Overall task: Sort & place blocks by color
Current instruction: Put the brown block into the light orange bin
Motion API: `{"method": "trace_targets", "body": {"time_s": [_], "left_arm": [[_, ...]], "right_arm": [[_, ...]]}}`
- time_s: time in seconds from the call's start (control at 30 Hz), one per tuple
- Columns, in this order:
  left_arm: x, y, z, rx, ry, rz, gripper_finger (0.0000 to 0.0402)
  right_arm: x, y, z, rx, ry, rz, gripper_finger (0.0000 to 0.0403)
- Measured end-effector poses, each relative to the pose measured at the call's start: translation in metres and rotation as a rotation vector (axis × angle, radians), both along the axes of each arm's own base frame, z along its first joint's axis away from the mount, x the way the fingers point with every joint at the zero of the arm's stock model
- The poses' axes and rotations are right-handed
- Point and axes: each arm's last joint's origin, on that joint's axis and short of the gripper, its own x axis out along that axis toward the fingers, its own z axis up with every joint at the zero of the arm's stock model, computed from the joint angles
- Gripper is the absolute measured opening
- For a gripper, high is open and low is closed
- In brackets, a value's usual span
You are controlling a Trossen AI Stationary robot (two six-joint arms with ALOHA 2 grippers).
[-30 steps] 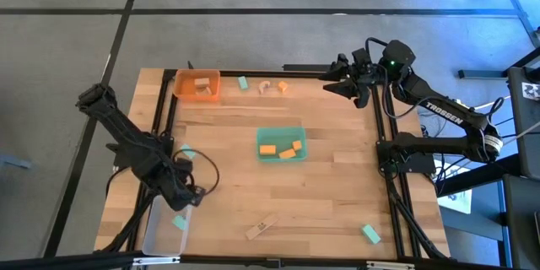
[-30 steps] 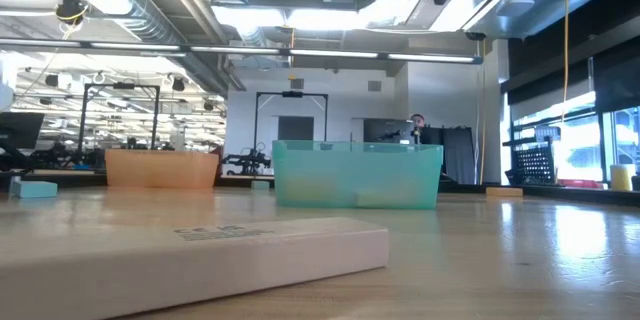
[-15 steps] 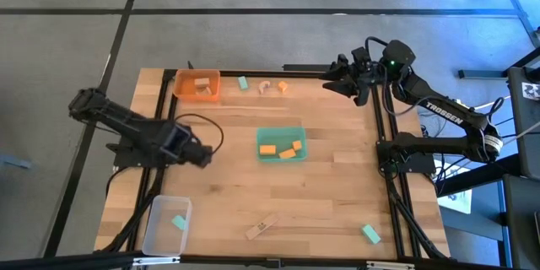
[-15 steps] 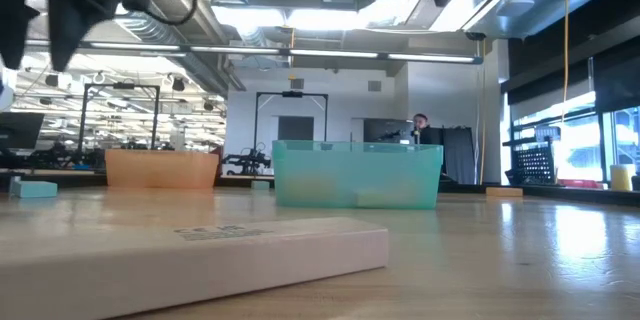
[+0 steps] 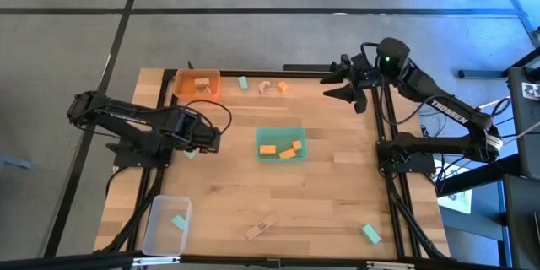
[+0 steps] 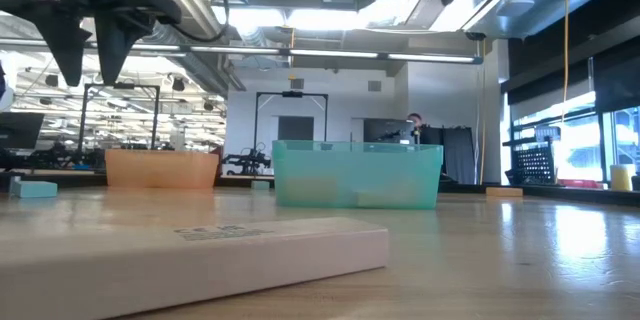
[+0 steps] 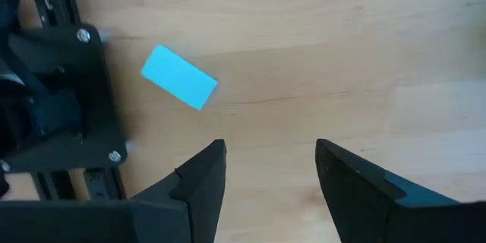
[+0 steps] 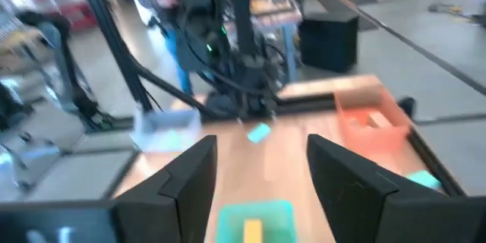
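In the high view my left gripper (image 5: 213, 137) hovers open over the table's left-middle, touching nothing. A mint-green block (image 5: 190, 153) lies flat just beside it, near the arm's base frame, and the left wrist view shows that mint block (image 7: 178, 87) ahead of the open left gripper (image 7: 269, 159). The low view has the left gripper (image 6: 95, 45) raised well above the table. My right gripper (image 5: 342, 83) waits open above the far right corner; the right wrist view shows it (image 8: 262, 175) looking across the table. Orange blocks (image 5: 280, 150) lie in the green tray.
The orange tray (image 5: 182, 91) at the far left holds pale wood blocks. A clear tray (image 5: 154, 234) at the near left holds one mint block (image 5: 179, 222). Loose on the table are a pale block (image 5: 261, 228), mint blocks (image 5: 371, 234) (image 5: 243, 83) and an orange block (image 5: 283, 87).
My left gripper has moved from over the clear tray and swung toward the far edge and the table's right, stopping beside the loose mint block at the left-middle. The mint block in the clear tray stays put. My right gripper has shifted only slightly.
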Motion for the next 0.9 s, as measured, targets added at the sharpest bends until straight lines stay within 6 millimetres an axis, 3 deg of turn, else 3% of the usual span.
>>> {"method": "trace_targets", "body": {"time_s": [0.2,0.4,0.63,0.9], "left_arm": [[0.0,0.002,0.0,0.011,0.006,-0.046,0.0193],[-0.004,0.001,0.002,0.074,0.009,-0.113,0.0193],[-0.007,-0.006,0.002,0.091,0.046,-0.253,0.0193],[-0.008,-0.015,0.002,0.108,0.051,-0.38,0.0193]], "right_arm": [[0.001,0.022,0.026,-0.201,0.216,-0.092,0.0204],[0.024,0.051,0.032,-0.317,0.409,-0.018,0.0204],[0.07,0.097,0.008,-0.403,0.473,0.288,0.0204],[0.118,0.156,-0.036,-0.394,0.605,0.419,0.0204]]}}
